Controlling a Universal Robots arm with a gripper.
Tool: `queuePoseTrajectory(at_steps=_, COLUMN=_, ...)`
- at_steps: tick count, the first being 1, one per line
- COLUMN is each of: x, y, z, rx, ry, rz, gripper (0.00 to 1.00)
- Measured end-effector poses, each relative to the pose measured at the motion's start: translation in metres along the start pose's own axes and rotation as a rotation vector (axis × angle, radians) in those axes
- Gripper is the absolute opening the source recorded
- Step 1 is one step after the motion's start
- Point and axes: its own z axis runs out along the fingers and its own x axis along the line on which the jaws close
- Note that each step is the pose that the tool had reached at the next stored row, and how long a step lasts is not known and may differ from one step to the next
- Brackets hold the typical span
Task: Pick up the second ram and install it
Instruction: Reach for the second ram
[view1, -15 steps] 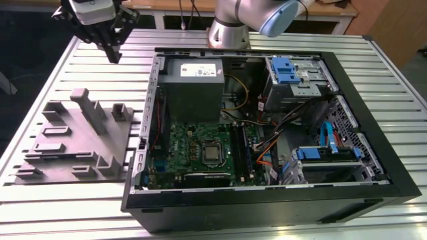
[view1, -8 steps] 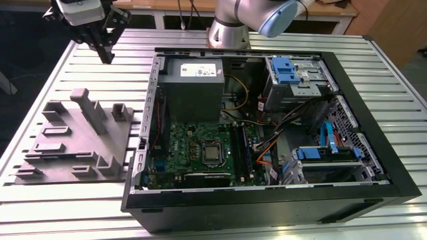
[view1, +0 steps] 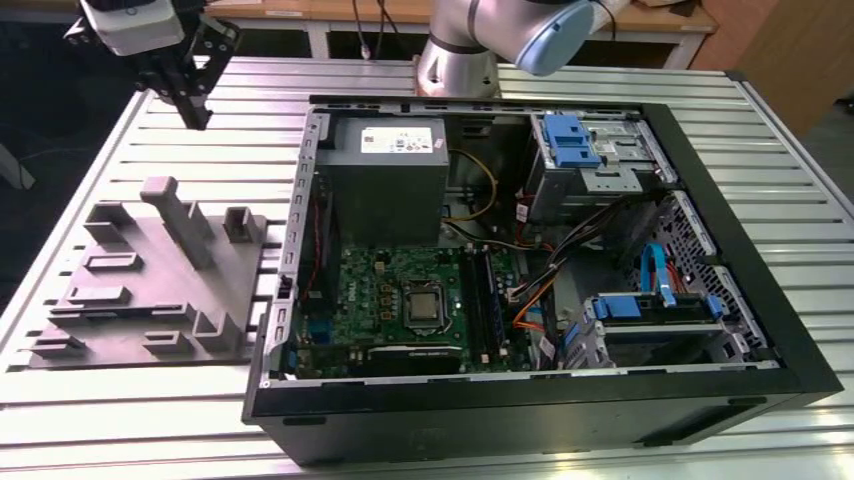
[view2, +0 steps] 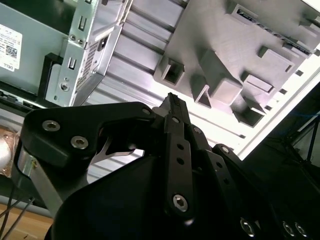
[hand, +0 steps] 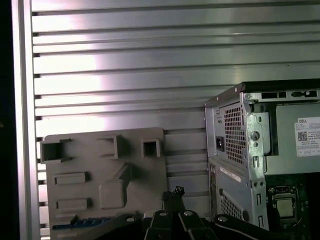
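Evidently approach step: the end effector (view1: 198, 120), pinched narrow and empty, hovers at twelve o'clock of the grey fixture (view1: 127, 318); grasping the second ram (hand: 82, 223) calls for opening.

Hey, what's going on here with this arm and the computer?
A robot arm is working beside an open PC case. Its gripper, shut and empty, hangs above the slatted table near a grey fixture. A blue ram lies on that fixture in the first wrist view, not yet picked up.
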Motion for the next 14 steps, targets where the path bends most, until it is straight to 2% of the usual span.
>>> queuePoseTrajectory(at_steps=6, x=0.0119, y=-0.0029, z=0.0031, rx=0.0, ry=0.0, rz=0.0, gripper=0.1)
queuePoseTrajectory(at_steps=14, x=0.0243, y=-0.0082, z=0.0094, rx=0.0, ry=0.0001, rz=0.0, gripper=0.1)
